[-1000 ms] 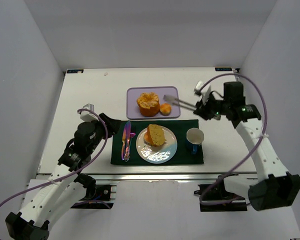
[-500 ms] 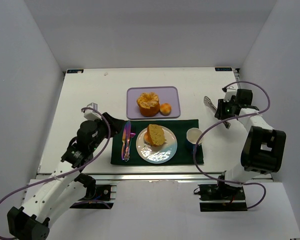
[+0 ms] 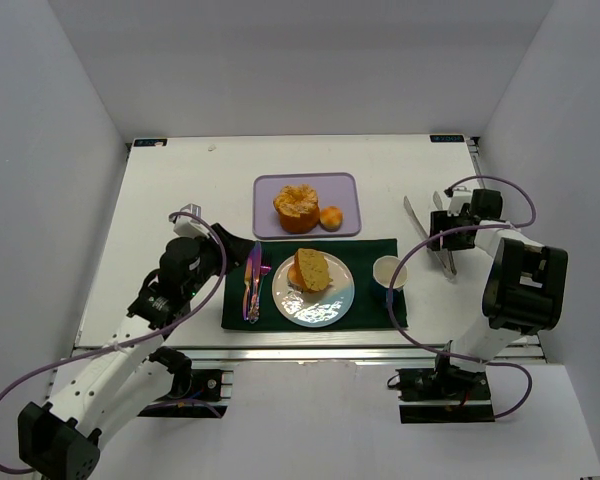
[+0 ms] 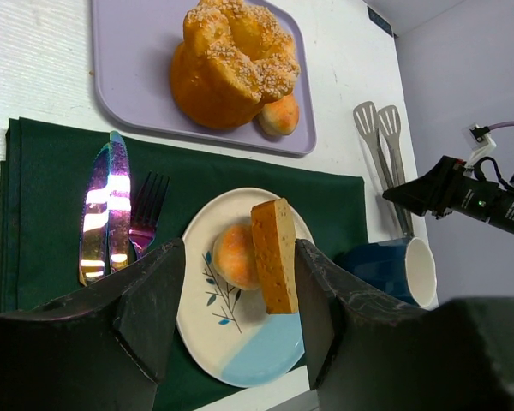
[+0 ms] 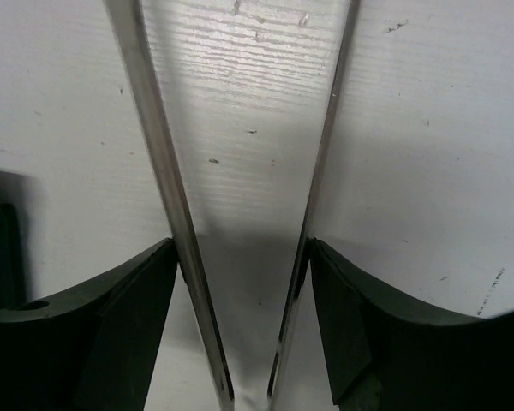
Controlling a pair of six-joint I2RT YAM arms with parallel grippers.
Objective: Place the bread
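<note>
A slice of bread (image 3: pixel 313 270) (image 4: pixel 274 257) stands on edge on the white and blue plate (image 3: pixel 325 308) (image 4: pixel 240 334), leaning against a small round roll (image 3: pixel 293 275) (image 4: pixel 233 255). My left gripper (image 3: pixel 225 250) (image 4: pixel 240 257) hovers open left of the plate, nothing between its fingers. Metal tongs (image 3: pixel 417 220) (image 5: pixel 158 171) lie on the table right of the placemat. My right gripper (image 3: pixel 436 238) (image 5: pixel 244 257) is down over them, jaws wide, both tong arms resting against its fingers.
A purple tray (image 3: pixel 270 228) behind the plate carries a large seeded bun (image 3: pixel 296 206) and a small roll (image 3: pixel 331 217). On the green placemat (image 3: pixel 236 310) lie a knife and fork (image 3: pixel 252 282), with a blue mug (image 3: pixel 389 272) at its right end.
The right arm swung the tongs away from the tray and down onto the table at the right. Its jaws widened and the tong arms sprang apart. The left arm barely moved.
</note>
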